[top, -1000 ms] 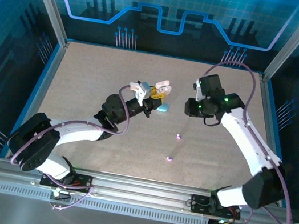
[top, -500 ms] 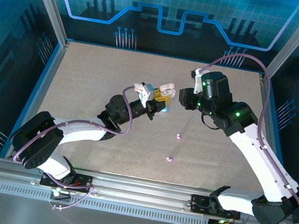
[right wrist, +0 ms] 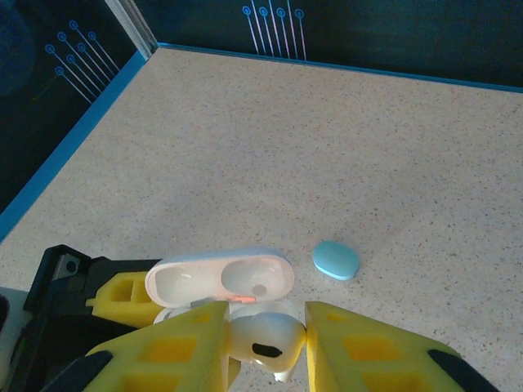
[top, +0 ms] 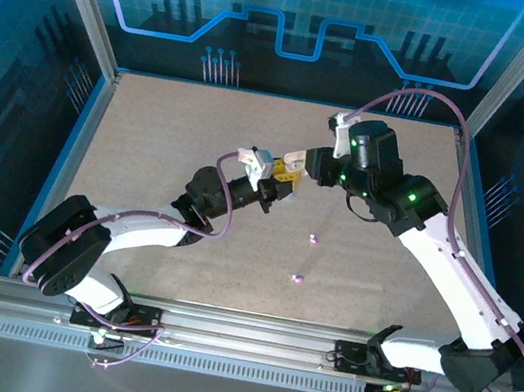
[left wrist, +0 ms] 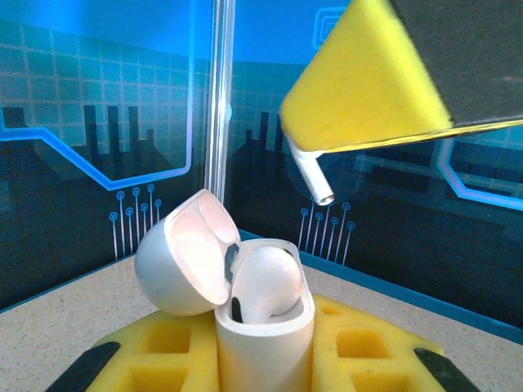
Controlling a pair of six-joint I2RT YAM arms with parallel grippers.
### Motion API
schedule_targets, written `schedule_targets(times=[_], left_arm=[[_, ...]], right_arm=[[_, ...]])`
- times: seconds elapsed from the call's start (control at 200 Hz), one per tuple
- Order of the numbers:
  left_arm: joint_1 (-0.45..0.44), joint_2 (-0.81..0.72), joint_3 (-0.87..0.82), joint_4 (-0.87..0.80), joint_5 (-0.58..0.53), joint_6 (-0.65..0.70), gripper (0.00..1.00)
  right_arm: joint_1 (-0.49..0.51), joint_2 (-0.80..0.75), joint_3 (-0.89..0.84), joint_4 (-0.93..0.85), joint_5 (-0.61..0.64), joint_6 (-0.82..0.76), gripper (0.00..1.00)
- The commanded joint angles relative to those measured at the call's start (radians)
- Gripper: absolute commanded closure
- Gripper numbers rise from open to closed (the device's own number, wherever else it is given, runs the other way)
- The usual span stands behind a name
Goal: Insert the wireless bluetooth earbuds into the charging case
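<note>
Left gripper (left wrist: 263, 358): clamped on the white charging case (left wrist: 260, 339), lid open, seated earbud (left wrist: 265, 282) inside.
Right gripper (right wrist: 265, 343): pinching the held earbud (right wrist: 263, 333) just above that case.
Table (top: 151, 136): light blue case (right wrist: 336, 260) nearby; two pinkish specks (top: 312, 237), not earbuds, lying apart.

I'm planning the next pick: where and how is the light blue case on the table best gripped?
Across its shorter width, from straight above. The light blue case lies flat on the table, a low rounded pebble with bare tabletop around it, so jaws could drop past both sides; a sideways approach would probably push it.
</note>
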Motion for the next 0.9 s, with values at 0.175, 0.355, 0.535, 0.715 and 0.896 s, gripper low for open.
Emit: schedule_targets(times=[0.175,0.355,0.535,0.715,0.896], left_arm=[[-0.009,0.004,0.039,0.048,0.046,-0.014,0.78],[-0.009,0.007,0.037,0.07,0.056,-0.024,0.78],[-0.009,0.011,0.034,0.095,0.045,-0.039,0.78],[-0.009,0.011,0.034,0.104,0.042,-0.044,0.78],[-0.007,0.005,0.031,0.109,0.014,-0.046,0.78]], right_arm=[[0.02,0.033,0.033,0.026,0.007,-0.013,0.7],[0.022,0.039,0.022,0.032,0.012,-0.025,0.7],[0.024,0.031,-0.006,0.036,0.018,-0.049,0.7],[0.025,0.016,-0.038,0.05,-0.003,-0.075,0.7],[0.025,-0.01,-0.064,0.051,-0.029,-0.093,0.71]])
